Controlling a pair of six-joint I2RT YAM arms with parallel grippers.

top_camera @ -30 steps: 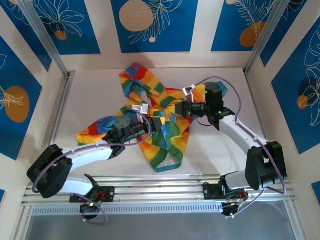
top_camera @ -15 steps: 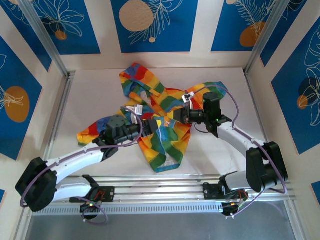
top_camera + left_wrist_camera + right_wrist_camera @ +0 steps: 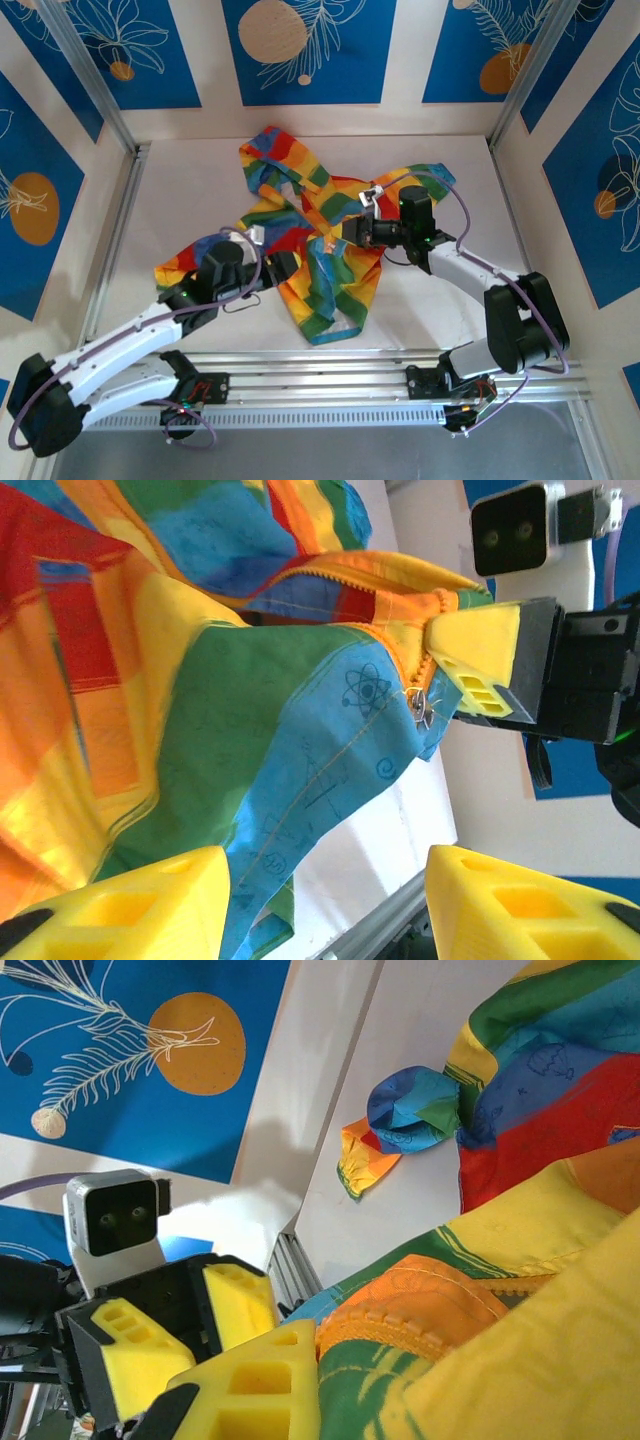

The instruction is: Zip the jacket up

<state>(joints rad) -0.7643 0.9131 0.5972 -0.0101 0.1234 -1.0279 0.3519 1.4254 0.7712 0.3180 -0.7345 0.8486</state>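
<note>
Two grippers meet over the jacket [image 3: 300, 215], which sprawls across the tabletop's [image 3: 200, 190] middle. Our right gripper [image 3: 455, 650] pinches its orange zipper edge [image 3: 400, 620], seemingly right beside the pull [image 3: 417, 702]; our left gripper [image 3: 325, 880] hangs close by, fingers [image 3: 130, 900] spread wide apart.

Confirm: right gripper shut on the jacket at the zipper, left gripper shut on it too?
Left is wrong: the left gripper is open, spread wide, per the left wrist view. The right gripper is shut on the jacket at the zipper.
</note>
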